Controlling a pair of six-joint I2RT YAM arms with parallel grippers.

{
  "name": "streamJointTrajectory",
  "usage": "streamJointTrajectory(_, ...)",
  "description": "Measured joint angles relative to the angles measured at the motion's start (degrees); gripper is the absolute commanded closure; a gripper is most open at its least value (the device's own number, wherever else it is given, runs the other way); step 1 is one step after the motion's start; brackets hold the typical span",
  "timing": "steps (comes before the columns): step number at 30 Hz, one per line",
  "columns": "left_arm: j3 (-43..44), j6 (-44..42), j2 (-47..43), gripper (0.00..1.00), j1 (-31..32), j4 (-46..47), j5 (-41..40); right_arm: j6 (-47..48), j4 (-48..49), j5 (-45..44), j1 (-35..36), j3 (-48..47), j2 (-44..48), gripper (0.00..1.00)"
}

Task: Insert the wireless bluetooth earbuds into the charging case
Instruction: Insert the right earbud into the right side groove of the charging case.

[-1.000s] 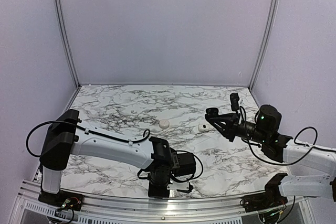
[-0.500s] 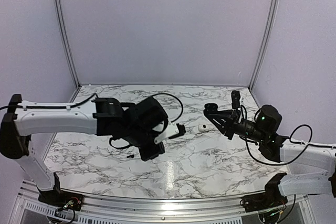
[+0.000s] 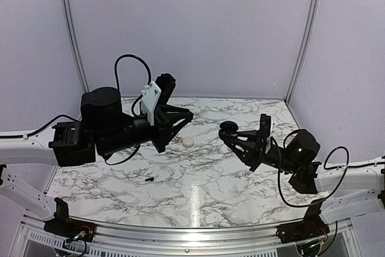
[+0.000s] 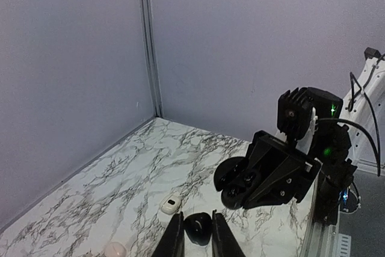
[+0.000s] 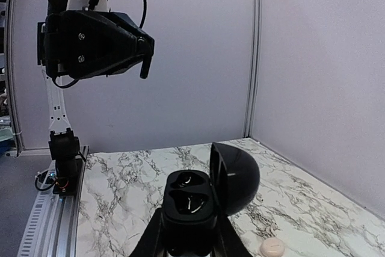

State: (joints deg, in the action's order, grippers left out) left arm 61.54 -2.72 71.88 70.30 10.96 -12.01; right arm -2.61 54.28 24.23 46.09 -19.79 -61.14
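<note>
My left gripper (image 3: 187, 114) is raised high over the back left of the table, shut on a tiny black earbud (image 4: 197, 228) that sits between its fingers (image 4: 174, 240). A second tiny black stub (image 3: 148, 179) lies on the marble near the front left. The cream-white pebble-shaped case (image 3: 189, 141) lies closed on the table, and also shows in the left wrist view (image 4: 114, 250) and the right wrist view (image 5: 272, 246). My right gripper (image 3: 233, 138) is shut on a black round case (image 5: 189, 200) with its lid (image 5: 237, 176) open and two dark sockets showing.
A brighter white squarish piece with a dark spot (image 4: 171, 204) lies on the marble near the cream case. The marble table (image 3: 198, 191) is walled by pale panels at the back and both sides. The two grippers face each other above the table's middle.
The left arm has swung up from the near table edge to high over the back left. The right gripper has shifted a little left and higher with the black case.
</note>
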Motion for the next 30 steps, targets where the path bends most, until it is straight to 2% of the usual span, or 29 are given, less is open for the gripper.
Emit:
streamJointTrajectory(8,0.00,-1.33,4.66,0.86,3.34,9.46,-0.09,7.50,0.90,-9.05,7.69,-2.29,-2.71,1.00)
streamJointTrajectory(15,0.04,-1.53,8.00,0.86,3.82,11.78,-0.66,10.86,2.23,-16.44,12.85,-3.98,-4.83,1.00)
streamJointTrajectory(30,0.13,-0.85,9.27,0.88,3.85,13.22,-0.74,11.45,2.21,-20.72,13.88,-5.97,-6.27,1.00)
